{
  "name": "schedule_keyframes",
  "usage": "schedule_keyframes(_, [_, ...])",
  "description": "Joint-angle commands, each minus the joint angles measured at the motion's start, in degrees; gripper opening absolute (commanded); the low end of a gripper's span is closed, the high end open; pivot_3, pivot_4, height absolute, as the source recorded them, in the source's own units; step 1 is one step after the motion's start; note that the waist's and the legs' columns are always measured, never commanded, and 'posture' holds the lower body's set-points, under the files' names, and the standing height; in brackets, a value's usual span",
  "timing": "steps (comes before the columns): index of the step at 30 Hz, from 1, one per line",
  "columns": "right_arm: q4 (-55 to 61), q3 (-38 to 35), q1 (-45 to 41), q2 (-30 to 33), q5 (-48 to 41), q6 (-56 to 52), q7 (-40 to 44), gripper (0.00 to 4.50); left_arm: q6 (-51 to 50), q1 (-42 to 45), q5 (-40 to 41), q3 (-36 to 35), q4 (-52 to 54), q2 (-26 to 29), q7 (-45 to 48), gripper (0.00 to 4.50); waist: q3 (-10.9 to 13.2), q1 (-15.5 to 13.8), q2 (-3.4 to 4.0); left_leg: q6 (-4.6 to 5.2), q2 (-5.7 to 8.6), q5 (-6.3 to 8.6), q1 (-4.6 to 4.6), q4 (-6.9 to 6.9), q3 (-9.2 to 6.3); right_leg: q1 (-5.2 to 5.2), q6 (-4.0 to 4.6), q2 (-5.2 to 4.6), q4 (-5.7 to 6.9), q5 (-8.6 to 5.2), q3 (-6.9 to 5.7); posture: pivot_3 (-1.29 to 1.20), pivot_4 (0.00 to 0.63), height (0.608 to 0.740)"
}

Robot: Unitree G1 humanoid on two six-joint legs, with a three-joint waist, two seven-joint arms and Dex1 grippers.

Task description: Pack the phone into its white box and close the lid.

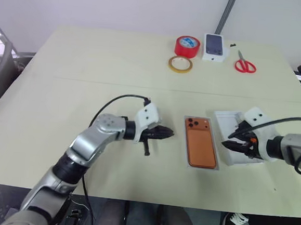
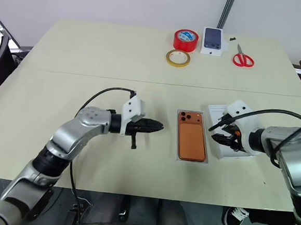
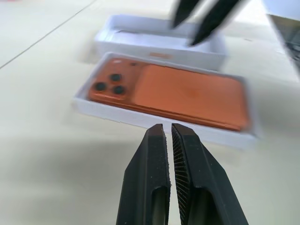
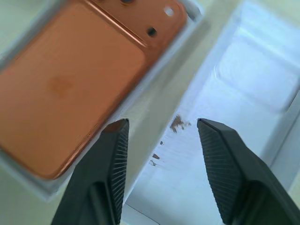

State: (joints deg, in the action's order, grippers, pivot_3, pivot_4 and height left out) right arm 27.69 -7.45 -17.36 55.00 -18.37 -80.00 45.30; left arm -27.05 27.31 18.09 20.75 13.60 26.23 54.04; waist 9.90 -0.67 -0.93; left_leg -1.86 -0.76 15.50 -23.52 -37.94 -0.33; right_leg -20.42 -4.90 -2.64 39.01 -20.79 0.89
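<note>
I'm holding my right gripper (image 1: 226, 145) with its jaws standing apart and empty, hovering over the near edge of the lid (image 1: 230, 130), which is lying open side up on the table just beside the white box (image 1: 200, 165). In the right wrist view the two fingers (image 4: 112, 159) are straddling the lid's long wall nearest the box, though I'm not sure from this angle whether either pad is touching the cardboard. My left gripper (image 1: 168, 135) is pressed shut on nothing, pointing level toward the box from its other side and sitting a little apart from it.

The phone (image 1: 200, 145) is lying back up inside the white box, camera block toward the far end, so I'm judging the packing done and the lid as the step in hand.

What I'm worrying about: the lid is light and thin, so a pinch on one wall may tilt it or let it slip as I turn it over. The box is lying free with nothing bracing it, so a lid coming down crooked could push it sideways or catch on the rim. Farther off, the red tape roll (image 1: 187, 45), yellow tape ring (image 1: 180, 64), scissors (image 1: 244, 63) and small printed box (image 1: 215, 47) are lying well apart from all this.
</note>
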Motion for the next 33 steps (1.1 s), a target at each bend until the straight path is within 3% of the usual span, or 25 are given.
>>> schedule_keyframes(1, [-2.4, 0.8, -2.7, -1.5, -0.3, -2.4, -3.4, 2.39, 4.9, -1.1, 0.7, -1.7, 3.7, 2.1, 3.8, 0.30, 0.0, 0.0, 0.03, 0.02, 0.01, 0.01, 0.00, 0.00, 0.00, 0.00, 0.00, -0.01, 0.00, 0.00, 0.00, 0.00, 0.150, 0.740])
schedule_keyframes(7, [-6.6, 2.5, -5.5, -5.2, -0.6, -5.9, -8.7, 2.39, 5.9, -3.1, 1.5, -2.9, 5.6, 3.0, 4.7, 0.30, 0.0, 0.0, 0.09, 0.05, 0.01, 0.03, -0.01, 0.01, 0.01, -0.02, 0.00, 0.02, 0.01, 0.00, 0.00, 0.00, 0.150, 0.740])
schedule_keyframes(10, [-7.0, 2.1, -6.4, -6.3, -1.2, -7.9, -10.1, 1.60, 6.3, -3.9, 0.9, -3.0, 5.7, 3.0, 4.1, 0.30, 0.0, 0.1, 0.10, 0.08, 0.01, 0.04, -0.02, -0.01, 0.03, -0.02, 0.00, 0.02, 0.02, 0.00, 0.01, 0.00, 0.150, 0.740])
schedule_keyframes(13, [-6.6, 0.9, -7.3, -7.2, -1.9, -10.0, -11.2, 0.03, 6.5, -4.6, 0.7, -3.3, 5.7, 3.0, 3.4, 0.30, 0.0, 0.2, 0.12, 0.08, 0.00, 0.05, -0.02, 0.00, 0.02, -0.03, 0.00, 0.03, 0.03, 0.00, 0.01, 0.00, 0.150, 0.740])
schedule_keyframes(18, [-6.4, -6.2, -10.3, -8.9, -5.0, -12.5, -12.3, 0.03, 6.0, -6.2, 1.8, -6.3, 5.2, 2.8, 0.9, 0.30, 0.0, 0.2, 0.14, 0.09, -0.01, 0.05, -0.02, 0.00, 0.03, -0.04, 0.00, 0.03, 0.03, 0.00, 0.02, 0.00, 0.150, 0.740])
schedule_keyframes(21, [-7.8, -13.8, -14.7, -11.3, -12.3, -12.5, -13.4, 0.03, 5.8, -7.1, 2.2, -10.1, 3.2, 3.1, -1.2, 0.30, 0.0, 0.5, 0.18, 0.10, -0.02, 0.05, -0.02, 0.01, 0.02, -0.05, 0.00, 0.04, 0.04, 0.00, 0.02, 0.00, 0.150, 0.740])
schedule_keyframes(25, [-9.8, -19.5, -18.1, -14.7, -30.4, -12.5, -19.2, 0.03, 5.2, -6.9, 3.3, -14.4, 0.6, 2.8, -3.3, 0.30, 0.0, 0.5, 0.19, 0.10, -0.06, 0.06, -0.01, 0.03, 0.02, -0.06, 0.00, 0.08, 0.05, 0.00, 0.01, 0.00, 0.150, 0.740])
schedule_keyframes(28, [-13.5, -21.0, -20.9, -22.9, -53.9, -12.5, -32.8, 0.03, 5.5, -5.7, 3.4, -16.8, -2.2, 3.0, -4.2, 0.30, 0.0, 1.0, 0.18, 0.10, -0.08, 0.06, -0.02, 0.02, 0.04, -0.06, 0.00, 0.08, 0.06, 0.00, 0.01, 0.00, 0.150, 0.740])
schedule_keyframes(30, [-12.7, -10.4, -15.5, -21.6, -82.9, 2.8, -52.5, 0.03, 5.8, -5.0, 2.9, -17.2, -3.5, 3.3, -4.4, 0.30, 0.1, 1.3, 0.19, 0.10, -0.13, 0.06, -0.02, 0.03, 0.04, -0.06, 0.00, 0.10, 0.09, 0.00, -0.01, 0.00, 0.150, 0.740])
schedule_keyframes(31, [-11.1, -6.4, -13.1, -22.4, -90.7, 8.7, -59.1, 0.03, 6.1, -4.8, 2.7, -17.1, -3.8, 3.4, -4.3, 0.30, 0.1, 1.4, 0.15, 0.11, -0.12, 0.06, -0.05, 0.03, 0.04, -0.08, -0.01, 0.08, 0.08, 0.00, -0.03, 0.00, 0.150, 0.740])
schedule_keyframes(33, [-6.7, -1.2, -9.0, -25.8, -94.6, 16.1, -66.0, 0.03, 6.6, -4.4, 2.4, -16.8, -3.9, 3.3, -4.2, 0.30, 0.1, 1.5, 0.14, 0.15, -0.15, 0.09, -0.11, 0.01, 0.03, -0.08, -0.01, 0.09, 0.04, 0.00, -0.07, 0.00, 0.150, 0.740])
